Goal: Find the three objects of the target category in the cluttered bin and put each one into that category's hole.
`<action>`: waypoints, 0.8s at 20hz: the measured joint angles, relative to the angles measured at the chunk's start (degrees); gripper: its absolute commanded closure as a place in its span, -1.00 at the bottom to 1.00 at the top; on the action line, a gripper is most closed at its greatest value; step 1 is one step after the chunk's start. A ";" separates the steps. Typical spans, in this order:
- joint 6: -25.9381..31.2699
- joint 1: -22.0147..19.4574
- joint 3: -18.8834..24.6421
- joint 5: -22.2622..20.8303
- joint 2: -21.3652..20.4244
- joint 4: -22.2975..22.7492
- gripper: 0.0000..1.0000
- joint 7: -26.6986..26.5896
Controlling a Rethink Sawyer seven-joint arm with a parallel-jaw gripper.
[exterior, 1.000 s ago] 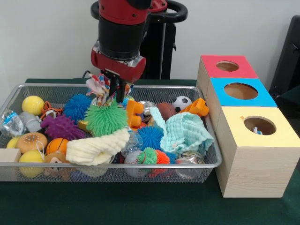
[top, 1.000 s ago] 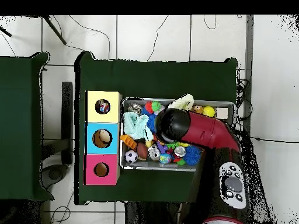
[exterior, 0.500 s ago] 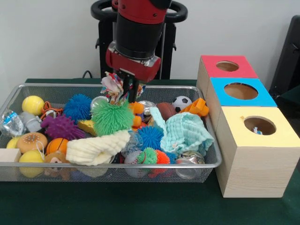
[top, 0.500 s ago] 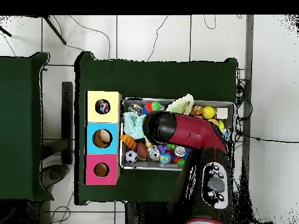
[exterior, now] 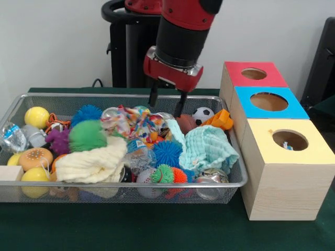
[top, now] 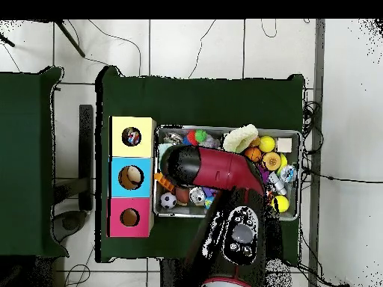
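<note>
From overhead the arm (top: 213, 170) hides the pincer; the front view shows the pincer (exterior: 166, 105) spread wide, empty, above the bin's (exterior: 238, 180) far side.

A wide silver wire-mesh tray (exterior: 31, 99) brims with toys. Among them lie a crumpled white dotted cloth (exterior: 133, 123) at the middle and a folded cream knitted cloth (exterior: 89, 163) near the front. Beside the tray, the pale wooden yellow-topped box's round hole (exterior: 290, 139) faces up.
</note>
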 measured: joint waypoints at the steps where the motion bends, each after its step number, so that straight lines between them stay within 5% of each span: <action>1: 0.00 0.65 -0.27 0.35 0.22 0.00 -1.00 0.14; 9: -0.64 3.94 -1.57 3.05 1.69 0.14 -1.00 2.33; 16: -7.72 -2.09 0.74 6.25 1.22 4.08 -1.00 2.34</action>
